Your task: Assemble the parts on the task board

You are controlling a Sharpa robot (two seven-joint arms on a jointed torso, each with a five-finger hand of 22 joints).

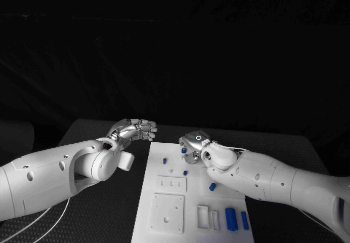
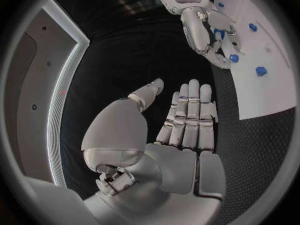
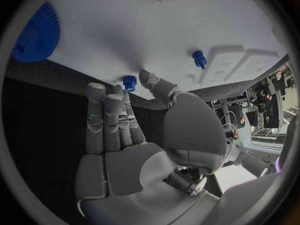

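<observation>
The white task board [image 1: 164,223] lies in the middle of the table, with small blue parts on it: a peg [image 1: 165,161], another peg [image 1: 185,172], a short cylinder [image 1: 213,187] and two longer pieces [image 1: 231,218] near its front. My left hand [image 1: 135,130] hovers beside the board's far left corner, fingers straight and thumb apart [image 2: 187,120], holding nothing. My right hand [image 1: 195,147] hangs over the board's far end, fingers extended and empty [image 3: 112,125]. Its fingertips are close to a blue peg [image 3: 129,81]. A blue gear [image 3: 34,32] and another peg [image 3: 199,58] lie beyond.
The board [image 2: 262,45] has raised white blocks and recesses [image 1: 171,183] in its middle and front. Dark mesh table [image 1: 102,223] surrounds it. A cable [image 1: 44,223] trails under my left arm.
</observation>
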